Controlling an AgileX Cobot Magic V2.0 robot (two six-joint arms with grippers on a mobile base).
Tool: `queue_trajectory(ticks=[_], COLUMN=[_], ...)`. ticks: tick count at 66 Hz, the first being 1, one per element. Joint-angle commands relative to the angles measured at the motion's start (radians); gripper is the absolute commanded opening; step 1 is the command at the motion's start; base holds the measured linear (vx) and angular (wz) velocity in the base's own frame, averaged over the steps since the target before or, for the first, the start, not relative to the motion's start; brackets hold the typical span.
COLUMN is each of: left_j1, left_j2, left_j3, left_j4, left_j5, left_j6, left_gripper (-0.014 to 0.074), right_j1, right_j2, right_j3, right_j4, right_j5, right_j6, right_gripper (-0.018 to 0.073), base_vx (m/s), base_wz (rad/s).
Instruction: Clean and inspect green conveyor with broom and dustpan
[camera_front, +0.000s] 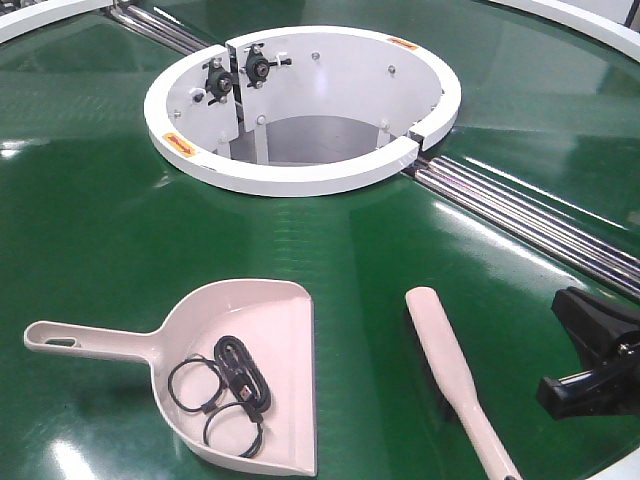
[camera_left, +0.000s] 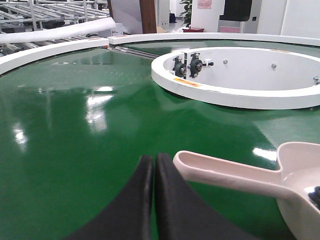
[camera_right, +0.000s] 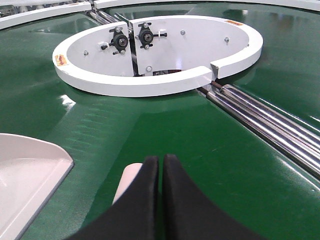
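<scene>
Broom (camera_front: 455, 365) and dustpan (camera_front: 240, 375) lie apart on conveyor (camera_front: 90, 220); left pincer (camera_left: 153, 167) and right pincer (camera_right: 161, 167) closed, empty; risk: tilted dustpan spills its black cable (camera_front: 232, 385)

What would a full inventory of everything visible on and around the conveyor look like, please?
green conveyor: one, glossy dark green, fills the scene.
white ring hub: one, white, centre of the belt.
steel rollers: two sets, silver, seam right of the hub and upper left behind it.
dustpan: one, pale pink, lower left on the belt.
black cable: one coiled bundle, inside the dustpan.
broom: one, pale pink, right of the dustpan.
left hand: black, shut, near the dustpan's handle.
right hand: black, shut, right of the broom.
</scene>
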Motion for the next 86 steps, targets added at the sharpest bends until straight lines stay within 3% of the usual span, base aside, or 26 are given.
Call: queue_trajectory(ticks=[1, 58, 72, 86], left_j1=[0.001, 0.001, 0.001, 0.001], left_j2=[-0.016, -0.016, -0.016, -0.016], left_j3=[0.023, 0.023, 0.023, 0.023], left_j4=[-0.008, -0.008, -0.008, -0.008], left_j5=[-0.072, -0.072, -0.072, -0.072], left_j6=[-0.008, -0.008, -0.008, -0.008], left_gripper=[-0.0022, -0.0022, -0.0022, -0.0022], right_j1=[-0.002, -0.009, -0.125, -0.231], right_j2=[-0.004, -0.004, -0.031, -0.171], right_j3=[-0.028, -0.028, -0.028, -0.028], right_j4=[-0.004, -0.009, -0.072, -0.133], right_j5=[-0.075, -0.078, -0.067, 0.075], right_j6=[-0.005, -0.006, 0.079, 0.114], right_gripper=[0.0004, 0.0004, 0.0004, 0.0004], base_vx=[0.00, 0.00, 0.00, 0.00], base_wz=[0.00, 0.00, 0.00, 0.00])
